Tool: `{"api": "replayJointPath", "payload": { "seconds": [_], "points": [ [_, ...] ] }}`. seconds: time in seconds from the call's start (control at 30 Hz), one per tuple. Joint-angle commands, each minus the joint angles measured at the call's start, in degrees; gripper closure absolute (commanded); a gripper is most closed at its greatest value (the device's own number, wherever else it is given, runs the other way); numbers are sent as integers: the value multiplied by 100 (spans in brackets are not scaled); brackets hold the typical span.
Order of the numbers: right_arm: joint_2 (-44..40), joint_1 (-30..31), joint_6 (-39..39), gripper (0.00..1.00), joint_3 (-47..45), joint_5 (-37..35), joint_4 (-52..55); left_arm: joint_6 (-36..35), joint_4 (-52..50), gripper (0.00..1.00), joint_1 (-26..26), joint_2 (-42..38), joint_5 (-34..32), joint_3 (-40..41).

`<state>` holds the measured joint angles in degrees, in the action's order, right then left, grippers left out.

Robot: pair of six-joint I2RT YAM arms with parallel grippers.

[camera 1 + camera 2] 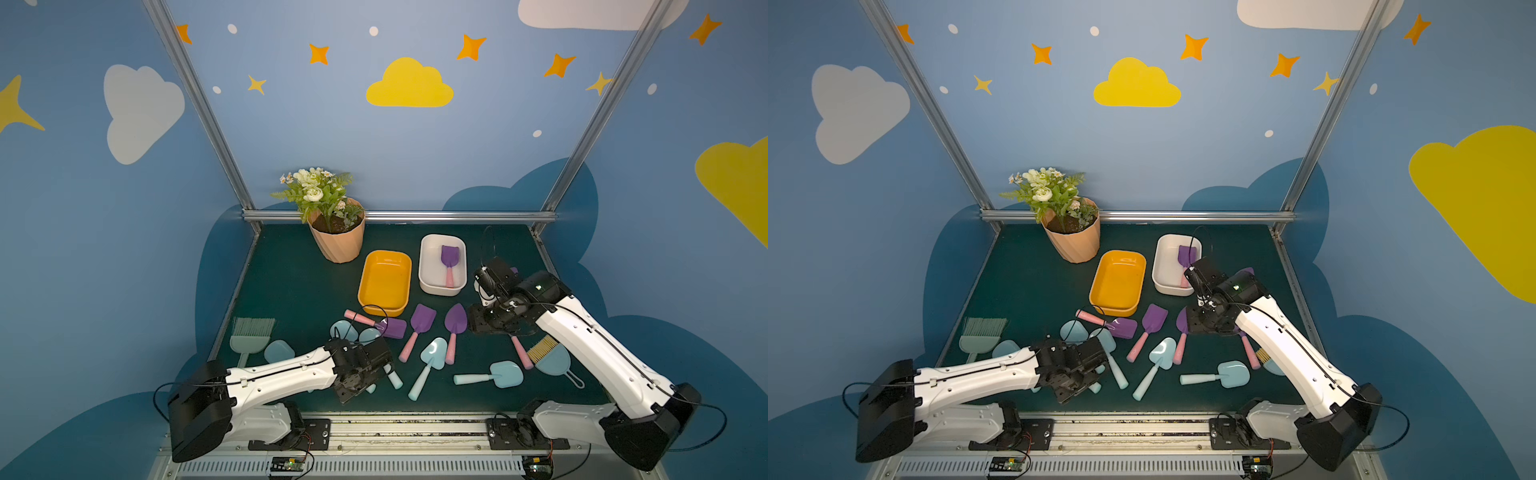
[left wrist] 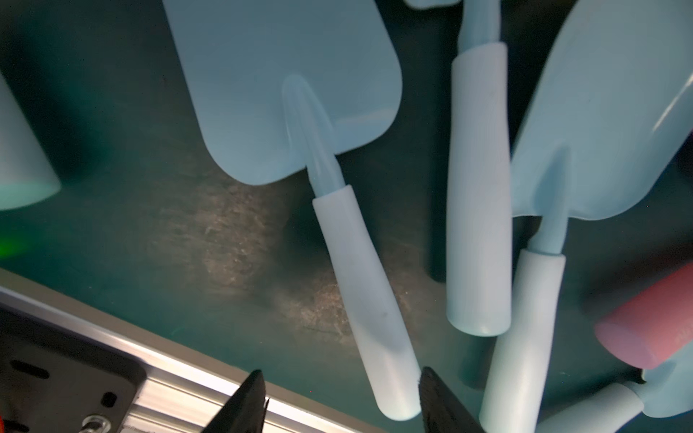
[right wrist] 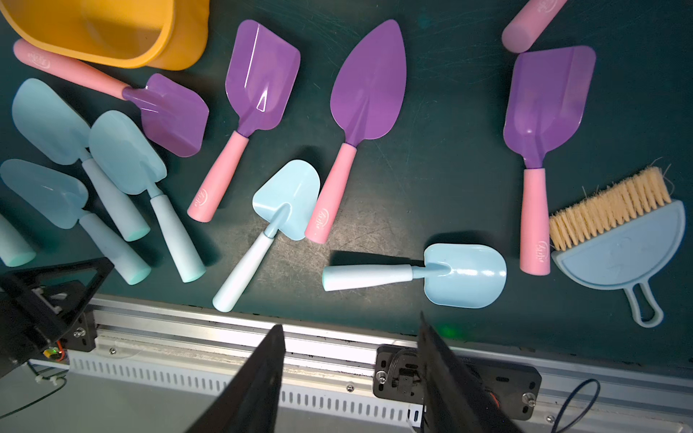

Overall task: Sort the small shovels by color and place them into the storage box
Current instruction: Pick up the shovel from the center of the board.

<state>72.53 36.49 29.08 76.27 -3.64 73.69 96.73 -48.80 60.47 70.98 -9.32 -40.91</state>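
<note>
Plainly the left arm is nearer. The left gripper (image 2: pixel 341 375) hangs low near the 7 o'clock edge of the table (image 1: pixel 291 291), its jaws apart and clamping nothing. The pale handle of a light blue shovel (image 2: pixel 300 112) ends between them, close to one finger. The shovel runs straight away from the gripper, blade farthest. In both top views the left wrist hides most of it. Its blue neighbours (image 1: pixel 343 330) lie blade to 11 o'clock, handle to 5. The yellow box (image 1: pixel 384 282), likely its goal, sits toward 12 o'clock. The right gripper (image 3: pixel 350 320), parted and empty, hovers at 3 o'clock over the purple shovels (image 3: pixel 369 82).
</note>
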Motion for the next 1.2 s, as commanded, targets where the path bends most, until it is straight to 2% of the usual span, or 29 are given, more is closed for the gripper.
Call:
{"api": "replayJointPath", "payload": {
  "seconds": [0.0,0.5,1.17],
  "points": [
    [64,-36,-51,42,2,195,-70,211,202,42,-65,-188,14,69],
    [148,-111,-131,42,77,196,-66,-13,467,44,-342,-160,237,279],
    [111,-172,-151,42,15,400,-70,-225,570,46,-348,20,396,364]
  ]
}}
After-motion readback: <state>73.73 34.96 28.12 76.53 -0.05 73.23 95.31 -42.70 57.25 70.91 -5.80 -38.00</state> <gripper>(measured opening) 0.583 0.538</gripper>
